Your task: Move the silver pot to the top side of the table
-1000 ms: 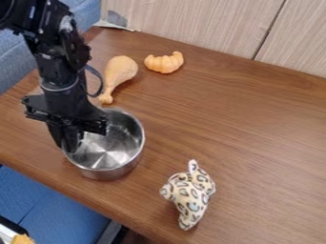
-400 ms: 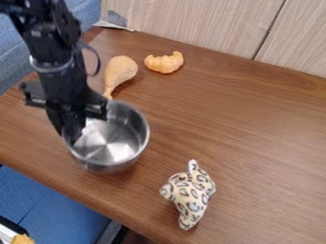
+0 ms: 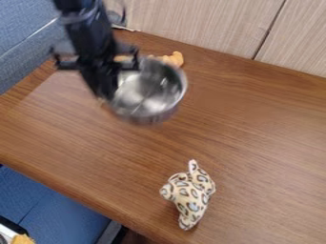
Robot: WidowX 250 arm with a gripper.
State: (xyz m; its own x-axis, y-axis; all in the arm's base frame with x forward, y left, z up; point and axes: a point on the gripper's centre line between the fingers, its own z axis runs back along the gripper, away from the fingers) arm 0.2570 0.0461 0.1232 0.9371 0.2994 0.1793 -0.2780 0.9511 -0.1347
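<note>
My gripper point(image 3: 109, 90) is at the upper left, shut on the left rim of the silver pot point(image 3: 150, 107). The pot hangs upright above the table point(image 3: 255, 143), its open mouth facing the camera. Behind it, the pot and gripper cover most of the drumstick toy and part of the croissant toy.
The orange croissant toy point(image 3: 173, 59) peeks out behind the pot near the back wall point(image 3: 191, 21). A leopard-spotted plush toy point(image 3: 191, 194) lies toward the front. Blue seating point(image 3: 28, 43) borders the table at the left.
The gripper has lifted the pot off the table and carried it up and to the right in the view, toward the back. The plush toy has stayed put.
</note>
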